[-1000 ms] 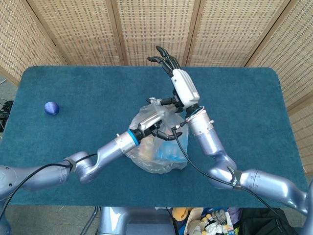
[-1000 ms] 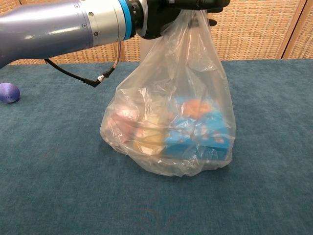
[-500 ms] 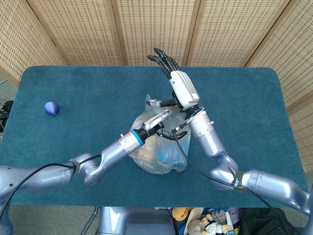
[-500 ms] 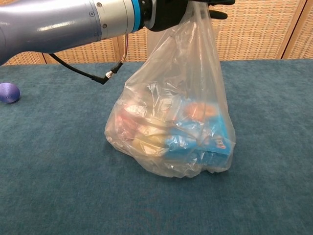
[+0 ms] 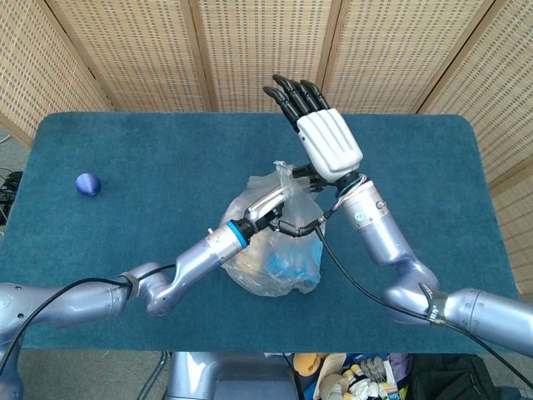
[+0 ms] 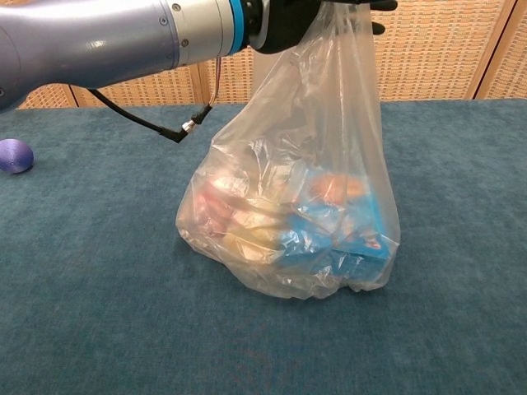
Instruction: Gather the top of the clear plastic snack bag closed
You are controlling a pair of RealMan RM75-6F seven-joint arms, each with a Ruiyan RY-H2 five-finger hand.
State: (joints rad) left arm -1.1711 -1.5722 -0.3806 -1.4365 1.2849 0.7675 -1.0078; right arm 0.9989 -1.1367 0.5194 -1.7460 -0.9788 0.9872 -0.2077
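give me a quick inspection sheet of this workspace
surface: dark teal carpet-like table top.
job's things: clear plastic snack bag, standing on the table, its neck drawn up; blue, orange and pale packets inside.
clutter: small purple ball near the table's left edge.
hands: left hand grips the bag's neck; right hand raised above the bag, fingers straight, holding nothing.
cables: black cable looping under the left forearm; another along the right arm.
surroundings: woven cane screens behind the table.
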